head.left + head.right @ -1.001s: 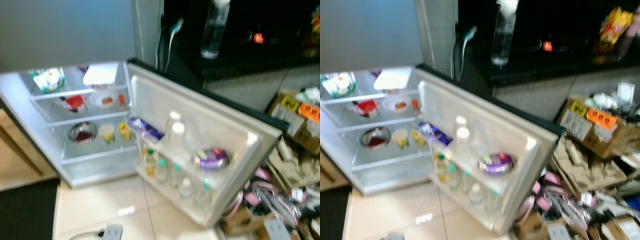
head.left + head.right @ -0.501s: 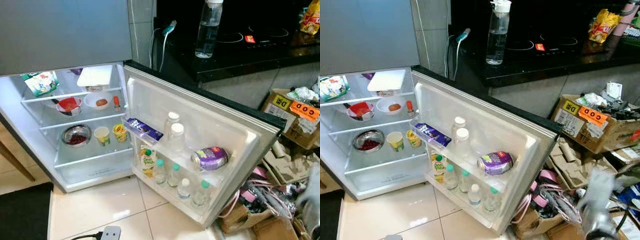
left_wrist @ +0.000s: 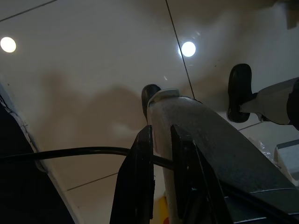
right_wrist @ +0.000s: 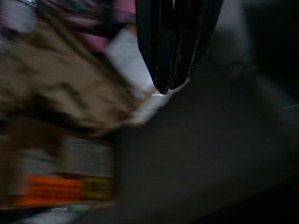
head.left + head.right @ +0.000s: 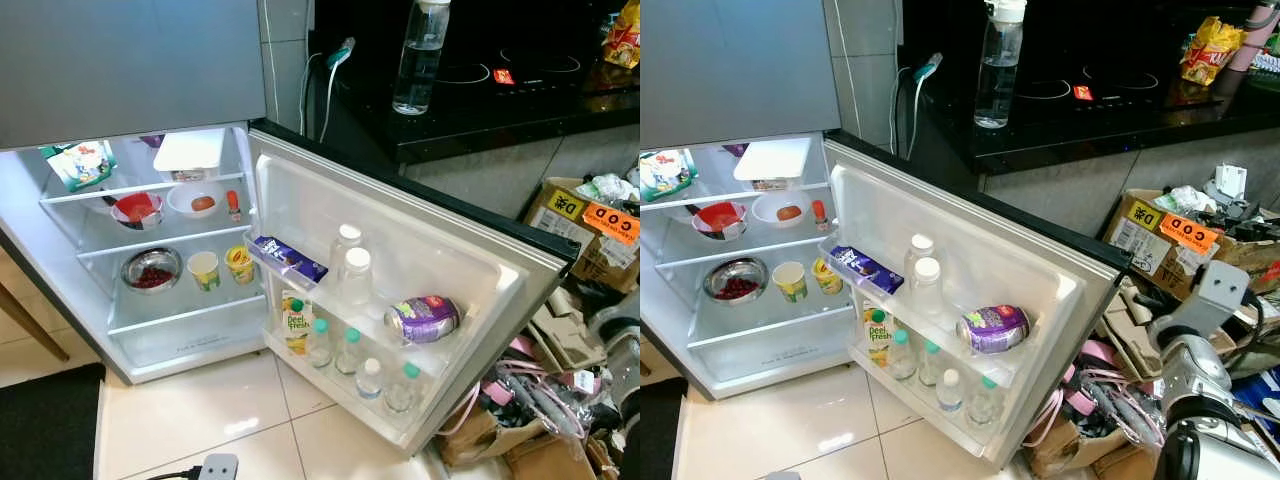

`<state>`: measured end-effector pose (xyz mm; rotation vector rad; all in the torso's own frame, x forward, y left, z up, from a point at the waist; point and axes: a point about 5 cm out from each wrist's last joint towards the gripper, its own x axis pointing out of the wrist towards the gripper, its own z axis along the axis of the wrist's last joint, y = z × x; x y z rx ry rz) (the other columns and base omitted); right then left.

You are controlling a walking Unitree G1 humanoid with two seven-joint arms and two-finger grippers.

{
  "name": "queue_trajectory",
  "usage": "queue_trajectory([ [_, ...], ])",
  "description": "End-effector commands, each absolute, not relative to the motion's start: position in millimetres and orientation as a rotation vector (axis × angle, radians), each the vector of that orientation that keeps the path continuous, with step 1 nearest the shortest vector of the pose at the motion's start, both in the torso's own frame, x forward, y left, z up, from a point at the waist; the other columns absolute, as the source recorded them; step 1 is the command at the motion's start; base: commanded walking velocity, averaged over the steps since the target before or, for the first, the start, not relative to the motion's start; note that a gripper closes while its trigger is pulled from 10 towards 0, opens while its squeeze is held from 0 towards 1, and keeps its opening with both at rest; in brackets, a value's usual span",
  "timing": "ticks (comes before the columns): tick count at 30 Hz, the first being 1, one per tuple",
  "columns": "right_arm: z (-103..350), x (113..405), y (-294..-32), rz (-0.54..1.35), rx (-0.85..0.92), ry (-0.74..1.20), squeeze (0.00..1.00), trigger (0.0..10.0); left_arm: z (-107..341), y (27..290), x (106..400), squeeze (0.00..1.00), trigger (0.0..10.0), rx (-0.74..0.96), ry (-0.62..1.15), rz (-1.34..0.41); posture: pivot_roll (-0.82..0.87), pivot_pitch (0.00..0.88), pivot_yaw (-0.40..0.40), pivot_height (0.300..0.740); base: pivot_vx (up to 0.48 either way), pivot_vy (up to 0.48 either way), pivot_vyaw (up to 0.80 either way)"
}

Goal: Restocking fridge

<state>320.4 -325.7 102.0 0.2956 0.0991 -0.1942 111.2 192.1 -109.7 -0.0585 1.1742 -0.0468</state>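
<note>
The fridge [image 5: 760, 330] stands open, up and to the left of the right arm. Its door [image 5: 970, 260] swings toward that arm. The door rack holds small bottles [image 5: 940, 385], a juice box [image 5: 877, 335] and a purple tub [image 5: 992, 328], just left of the arm. Bowls [image 5: 735, 280] and cups [image 5: 790, 282] sit on the shelves, farther left.

The right hand [image 4: 174, 70] is narrow, its fingers [image 4: 154, 46] pressed together, blurry boxes [image 4: 60, 182] below. The left hand [image 3: 161, 154] is narrow too, over the tile floor [image 3: 84, 84].

A tall bottle [image 5: 997, 65] stands on the black counter [image 5: 1120, 110] far above.
</note>
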Motion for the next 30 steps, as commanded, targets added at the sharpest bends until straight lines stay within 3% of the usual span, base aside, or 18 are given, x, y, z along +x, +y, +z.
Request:
queue_trajectory([
  [1, 100, 324, -312, -0.071, 0.313, 0.109, 0.0, 0.5, -114, 190, 96, 0.0, 10.0, -0.069, 1.231, -0.057, -0.06, 0.0, -0.042, 0.74, 0.0, 0.0, 0.0],
  [2, 98, 326, -303, 0.02, 0.304, 0.127, 0.0, 10.0, -114, 191, 96, 0.0, 10.0, -0.069, 1.23, -0.057, -0.07, 0.0, -0.042, 0.74, 0.0, 0.0, 0.0],
  [11, 86, 322, -273, 0.383, 0.256, 0.231, 0.0, 10.0, -114, 190, 97, 0.0, 10.0, -0.072, 1.226, -0.059, -0.07, 0.0, -0.042, 0.74, 0.0, 0.0, 0.0],
  [14, 77, 312, -253, 0.674, 0.25, 0.301, 0.0, 10.0, -114, 189, 97, 0.0, 10.0, -0.075, 1.226, -0.059, -0.07, 0.0, -0.046, 0.74, 0.0, 0.0, 0.0],
  [18, 70, 303, -240, 0.855, 0.246, 0.353, 0.0, 10.0, -114, 189, 97, 0.0, 10.0, -0.076, 1.227, -0.059, -0.07, 0.0, -0.047, 0.74, 0.0, 0.0, 0.0],
  [19, 62, 293, -226, 1.005, 0.251, 0.403, 0.0, 10.0, -114, 189, 96, 0.0, 10.0, -0.075, 1.228, -0.059, -0.07, 0.0, -0.047, 0.74, 0.0, 0.0, 0.0],
  [22, 53, 286, -213, 1.092, 0.258, 0.441, 0.0, 10.0, -114, 188, 96, 0.0, 10.0, -0.075, 1.23, -0.06, -0.07, 0.0, -0.047, 0.74, 0.0, 0.0, 0.0],
  [24, 50, 284, -209, 1.092, 0.263, 0.45, 0.0, 10.0, -114, 188, 96, 0.0, 10.0, -0.075, 1.23, -0.061, -0.08, 0.0, -0.047, 0.74, 0.0, 0.0, 0.0],
  [26, 31, 286, -208, 0.862, 0.218, 0.499, 0.0, 10.0, -114, 188, 95, 0.0, 10.0, -0.074, 1.231, -0.062, -0.08, 0.0, -0.048, 0.74, 0.0, 0.0, 0.0],
  [27, 31, 286, -208, 0.862, 0.218, 0.499, 0.0, 10.0, -114, 188, 95, 0.0, 10.0, -0.074, 1.231, -0.062, -0.08, 0.0, -0.048, 0.74, 0.0, 0.0, 0.0],
  [28, 16, 282, -214, 0.699, 0.177, 0.579, 0.0, 10.0, -115, 187, 95, 0.0, 10.0, -0.074, 1.231, -0.062, -0.07, 0.0, -0.05, 0.74, 0.0, 0.0, 0.0],
  [30, 10, 278, -217, 0.649, 0.149, 0.606, 0.0, 10.0, -115, 187, 95, 0.0, 10.0, -0.073, 1.231, -0.062, -0.07, 0.0, -0.05, 0.74, 0.0, 0.0, 0.0],
])
